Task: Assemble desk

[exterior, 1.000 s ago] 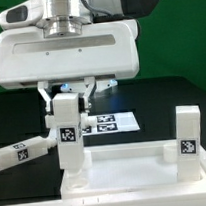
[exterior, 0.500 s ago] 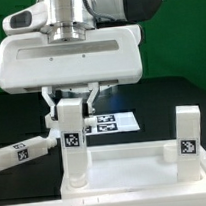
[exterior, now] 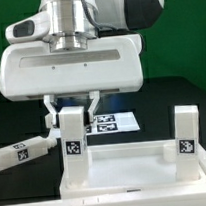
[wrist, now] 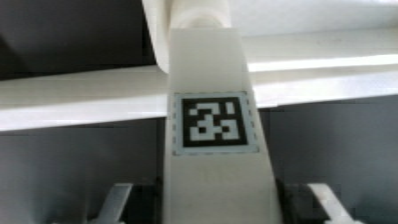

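The white desk tabletop point(exterior: 125, 155) lies upside down at the front, rim up. One tagged white leg point(exterior: 73, 151) stands upright in its corner at the exterior view's left, and another leg point(exterior: 187, 132) stands in the right corner. A third leg point(exterior: 19, 153) lies loose on the black table at the left. My gripper point(exterior: 72, 105) hangs straight above the left leg, with a finger on each side of the leg's top. In the wrist view the leg point(wrist: 214, 100) runs between the fingers point(wrist: 118, 200). The gripper point(wrist: 217, 202) is closed on the left leg.
The marker board point(exterior: 114, 120) lies flat behind the tabletop. The white robot hand's wide body fills the upper half of the exterior view. The tabletop also shows as a pale band point(wrist: 71, 95) in the wrist view.
The gripper has come down a little. The left leg now stands lower and a little further right in its corner. The tabletop and right leg have shifted slightly left.
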